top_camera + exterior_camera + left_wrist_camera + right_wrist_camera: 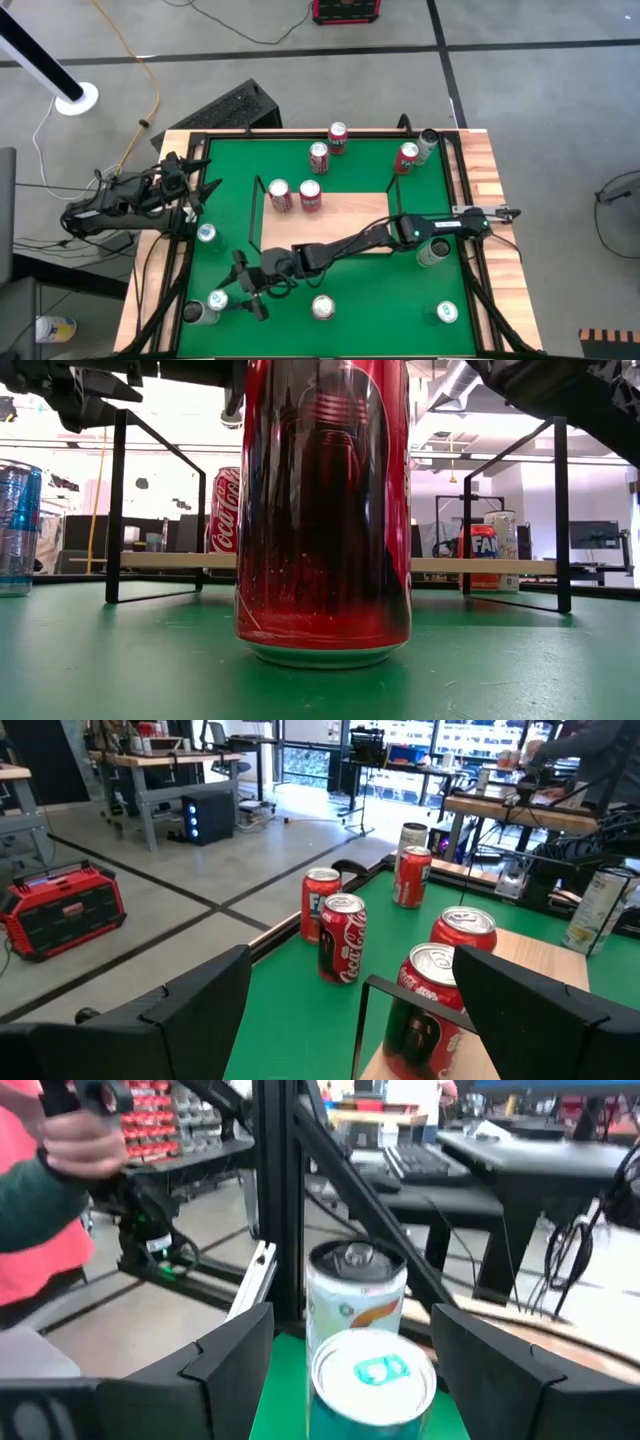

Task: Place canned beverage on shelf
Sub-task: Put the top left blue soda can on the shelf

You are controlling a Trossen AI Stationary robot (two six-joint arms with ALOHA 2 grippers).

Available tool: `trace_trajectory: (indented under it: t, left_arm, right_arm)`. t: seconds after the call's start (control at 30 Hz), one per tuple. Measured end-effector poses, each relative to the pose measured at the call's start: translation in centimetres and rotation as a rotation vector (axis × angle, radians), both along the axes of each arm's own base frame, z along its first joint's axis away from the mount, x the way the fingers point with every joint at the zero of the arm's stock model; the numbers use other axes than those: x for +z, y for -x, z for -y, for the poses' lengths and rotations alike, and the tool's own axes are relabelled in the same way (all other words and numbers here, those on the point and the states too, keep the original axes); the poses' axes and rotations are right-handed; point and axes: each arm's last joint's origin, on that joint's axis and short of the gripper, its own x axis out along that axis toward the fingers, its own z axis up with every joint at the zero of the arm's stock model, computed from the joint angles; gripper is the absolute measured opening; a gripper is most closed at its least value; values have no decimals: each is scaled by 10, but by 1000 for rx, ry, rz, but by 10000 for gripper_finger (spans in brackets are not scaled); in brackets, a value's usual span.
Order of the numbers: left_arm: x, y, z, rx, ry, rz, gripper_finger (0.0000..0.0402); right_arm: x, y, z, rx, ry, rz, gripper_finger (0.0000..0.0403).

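The shelf is a light-wood board with black wire rails, in the middle of the green table. Two red cans stand on its left end. My right gripper reaches across to the table's near left and is open. A teal-topped can stands upright on the table at its fingertips, which stand on either side of it, apart from it. It also shows in the high view. A second can stands behind it. My left gripper waits open at the table's left edge.
Loose cans stand on the green top: three red ones and a silver one at the far side, one at the left, and others near the front. A person's hand shows beyond the table.
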Motion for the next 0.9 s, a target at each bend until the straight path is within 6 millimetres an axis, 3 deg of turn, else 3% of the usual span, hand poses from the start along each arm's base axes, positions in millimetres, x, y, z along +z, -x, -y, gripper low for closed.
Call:
trace_trajectory:
  t: [0.17,0.27,0.4,0.53,0.6,0.7,0.9]
  left_arm:
    - [1,-1,1,-55,3,13,332]
    - [8,-4,4,-174,17,74,332]
    - [36,-11,7,-288,26,97,332]
    - [57,-39,9,-349,116,-99,332]
    - [67,-56,13,-447,168,-192,332]
    - [80,-79,20,-550,249,-343,332]
    - [83,-102,39,-483,367,-735,332]
  right_arm:
    - [-6,2,1,-27,56,-104,297]
    - [8,9,4,-26,135,-175,297]
    - [66,37,9,-113,277,-268,297]
    - [142,87,19,-234,378,-346,297]
    - [158,110,24,-306,427,-438,297]
    - [166,137,28,-429,497,-558,297]
    - [222,209,38,-602,431,-613,297]
